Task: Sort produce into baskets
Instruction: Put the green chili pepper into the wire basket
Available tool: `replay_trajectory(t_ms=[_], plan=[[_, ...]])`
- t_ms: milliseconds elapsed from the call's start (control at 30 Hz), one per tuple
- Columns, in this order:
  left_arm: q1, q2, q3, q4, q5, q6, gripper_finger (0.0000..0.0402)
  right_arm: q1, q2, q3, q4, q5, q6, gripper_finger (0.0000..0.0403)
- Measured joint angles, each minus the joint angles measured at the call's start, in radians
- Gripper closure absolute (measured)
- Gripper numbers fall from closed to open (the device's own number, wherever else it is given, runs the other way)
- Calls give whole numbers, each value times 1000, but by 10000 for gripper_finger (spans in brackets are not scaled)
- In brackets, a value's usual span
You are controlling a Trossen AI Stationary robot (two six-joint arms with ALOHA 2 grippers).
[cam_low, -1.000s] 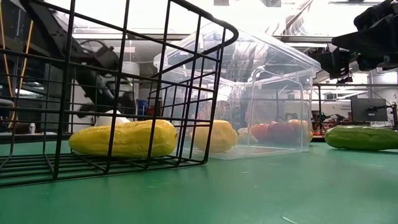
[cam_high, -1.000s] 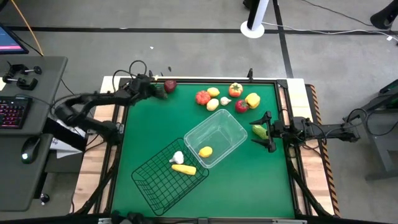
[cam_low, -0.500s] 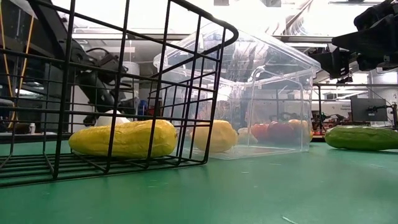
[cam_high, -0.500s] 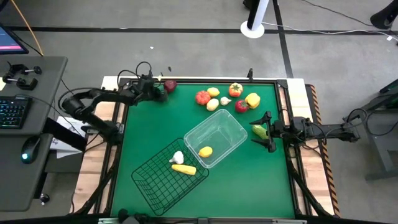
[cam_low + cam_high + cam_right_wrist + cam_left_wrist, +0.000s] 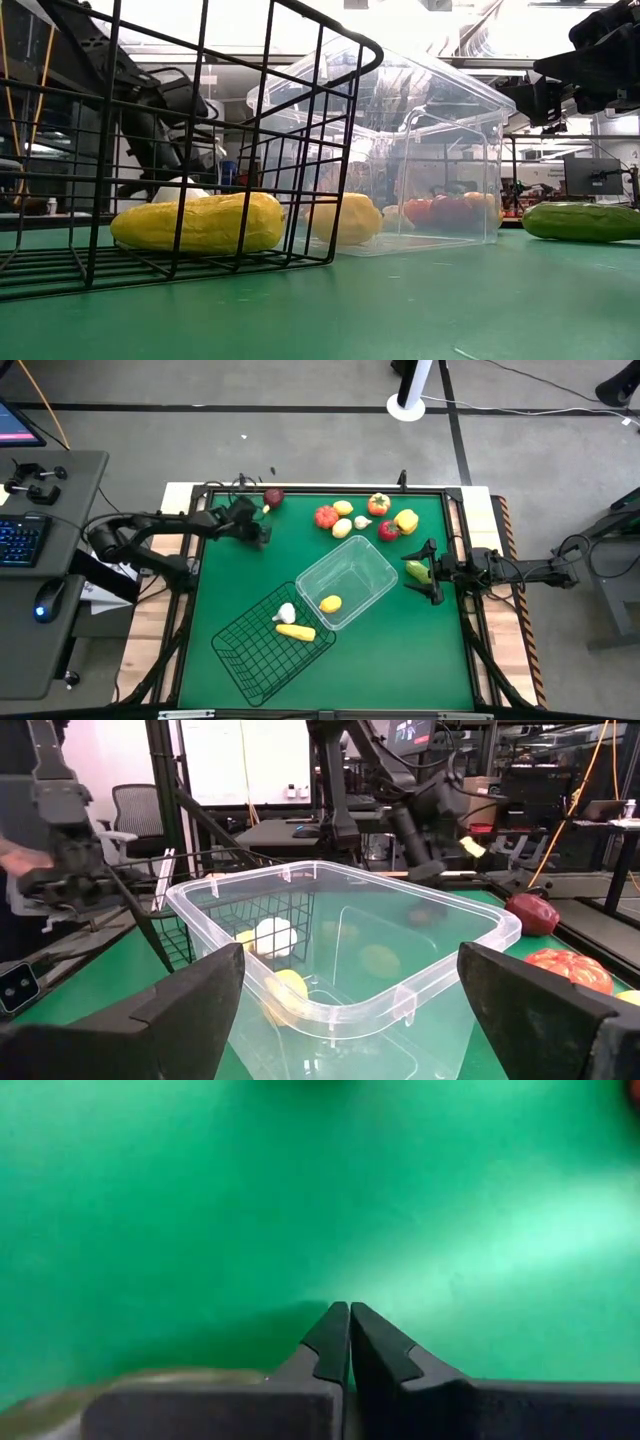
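Your left gripper (image 5: pixel 258 532) hangs near the table's (image 5: pixel 400 650) far left corner with its fingers (image 5: pixel 335 1342) pressed together on nothing, just short of the dark red fruit (image 5: pixel 273 497) by the far edge. Your right gripper (image 5: pixel 428 571) waits at the right edge with its fingers spread wide, the green cucumber (image 5: pixel 416 570) lying on the table below them, not yet pinched as far as you can tell. The rest of the loose produce (image 5: pixel 365 518) sits bunched along the far edge toward the right. Mid-table, the clear plastic bin (image 5: pixel 372 568) holds one yellow piece (image 5: pixel 330 603), and the black wire basket (image 5: pixel 245 660) touching it holds a long yellow piece (image 5: pixel 295 631) and a small white one (image 5: pixel 286 612). These look like light, hard, glossy toys, so expect them to roll or squirt out under an off-centre squeeze. Take the cucumber across its middle, and the round ones across their widest part.
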Motion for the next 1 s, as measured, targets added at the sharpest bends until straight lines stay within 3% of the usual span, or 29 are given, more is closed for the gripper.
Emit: replay_trajectory(t_ms=[333, 533, 667, 800, 900, 1000], plan=[[-277, -10, 16, 6, 2, -194, 401, 0, 0, 0, 0, 0, 0, 43], [-273, -118, 182, -172, 3, 65, 401, 0, 0, 0, 0, 0, 0, 43], [-229, -163, 321, -389, 1, 250, 383, 0, 0, 0, 0, 0, 0, 43], [-181, -162, 414, -613, 56, 372, 333, 0, 0, 0, 0, 0, 0, 43], [-167, -161, 434, -729, 118, 467, 277, 0, 0, 0, 0, 0, 0, 43], [-173, -161, 437, -849, 117, 638, 216, 0, 0, 0, 0, 0, 0, 43]])
